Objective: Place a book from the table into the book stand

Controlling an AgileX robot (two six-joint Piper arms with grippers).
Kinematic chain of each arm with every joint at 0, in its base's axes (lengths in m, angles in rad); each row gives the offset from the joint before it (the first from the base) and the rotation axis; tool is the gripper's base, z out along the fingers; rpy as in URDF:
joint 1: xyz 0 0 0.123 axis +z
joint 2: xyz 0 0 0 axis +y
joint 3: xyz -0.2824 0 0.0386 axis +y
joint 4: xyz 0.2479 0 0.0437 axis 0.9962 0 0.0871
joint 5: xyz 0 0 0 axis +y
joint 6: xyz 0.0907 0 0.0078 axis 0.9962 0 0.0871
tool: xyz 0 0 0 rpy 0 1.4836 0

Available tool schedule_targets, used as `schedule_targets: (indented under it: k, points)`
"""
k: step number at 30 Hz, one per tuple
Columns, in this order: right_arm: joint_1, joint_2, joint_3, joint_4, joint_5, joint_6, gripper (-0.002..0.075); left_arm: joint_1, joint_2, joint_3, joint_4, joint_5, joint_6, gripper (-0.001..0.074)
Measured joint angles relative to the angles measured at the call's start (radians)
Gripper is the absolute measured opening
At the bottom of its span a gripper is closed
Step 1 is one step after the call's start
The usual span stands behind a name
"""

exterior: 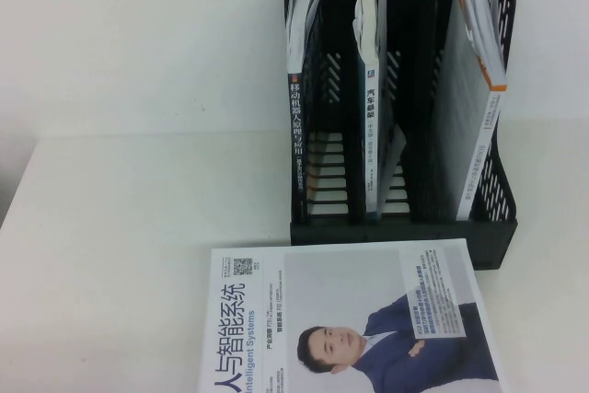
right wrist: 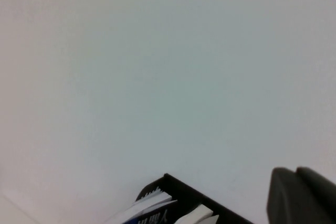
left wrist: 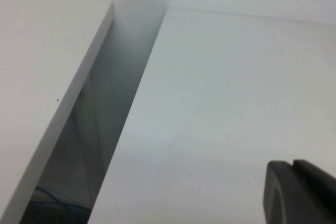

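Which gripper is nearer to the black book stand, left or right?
Likely right: the right gripper is high up, with the book stand's top corner in its view; the left gripper is over the table near its edge.

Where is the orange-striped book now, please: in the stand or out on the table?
In: the book stands upright in the stand's right slot.

Books [exterior: 371,126] in all stand [exterior: 405,227] slots

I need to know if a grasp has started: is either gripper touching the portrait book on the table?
Apart. The high view shows the portrait book alone, no arm near; the left gripper and right gripper are shut elsewhere.
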Motion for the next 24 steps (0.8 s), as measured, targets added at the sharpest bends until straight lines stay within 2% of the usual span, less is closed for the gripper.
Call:
schedule_targets:
  k: [6,9,13,16,20,24]
  points:
    - [0.000,0.002,0.014,0.000,-0.010,-0.004,-0.0002,0.000,0.000,0.000,0.000,0.000,0.000,-0.0002]
    - [0.000,-0.006,0.070,0.000,0.063,0.028,-0.0002,0.000,0.000,0.000,0.000,0.000,0.000,-0.0002]
    - [0.000,-0.076,0.198,-0.068,0.228,0.202,-0.0002,0.000,0.000,0.000,0.000,0.000,0.000,-0.0002]
    - [-0.012,-0.156,0.307,-0.130,0.282,0.356,-0.0002,0.000,0.000,0.000,0.000,0.000,0.000,-0.0002]
    - [-0.130,-0.273,0.479,-0.181,0.298,0.601,-0.0002,0.000,0.000,0.000,0.000,0.000,0.000,-0.0002]
    - [-0.290,-0.420,0.605,-0.338,0.327,0.912,-0.0002,0.000,0.000,0.000,0.000,0.000,0.000,-0.0002]
